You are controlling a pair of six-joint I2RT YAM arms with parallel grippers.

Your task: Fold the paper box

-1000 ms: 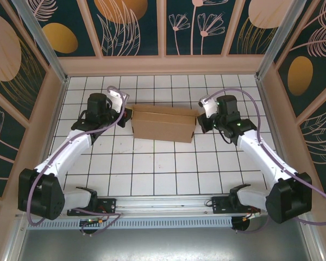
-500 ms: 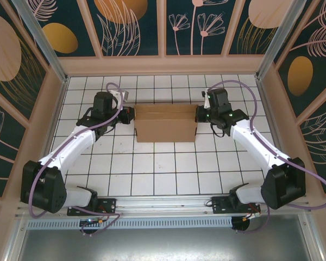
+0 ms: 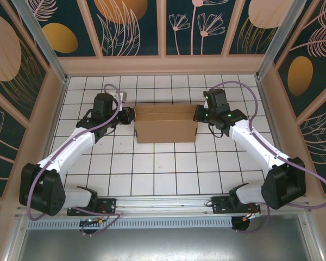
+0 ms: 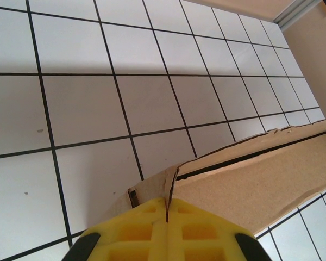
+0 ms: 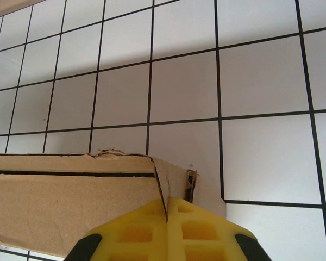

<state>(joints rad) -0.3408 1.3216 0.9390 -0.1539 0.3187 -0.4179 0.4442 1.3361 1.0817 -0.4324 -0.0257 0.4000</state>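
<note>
Brown paper box [image 3: 165, 128] bridges left gripper [image 3: 129, 115], right gripper [image 3: 199, 115].

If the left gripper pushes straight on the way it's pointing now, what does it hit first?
The paper box: the left gripper is shut on its end flap, so a push drives straight into cardboard. Beyond lies tiled table, depth unclear.
</note>
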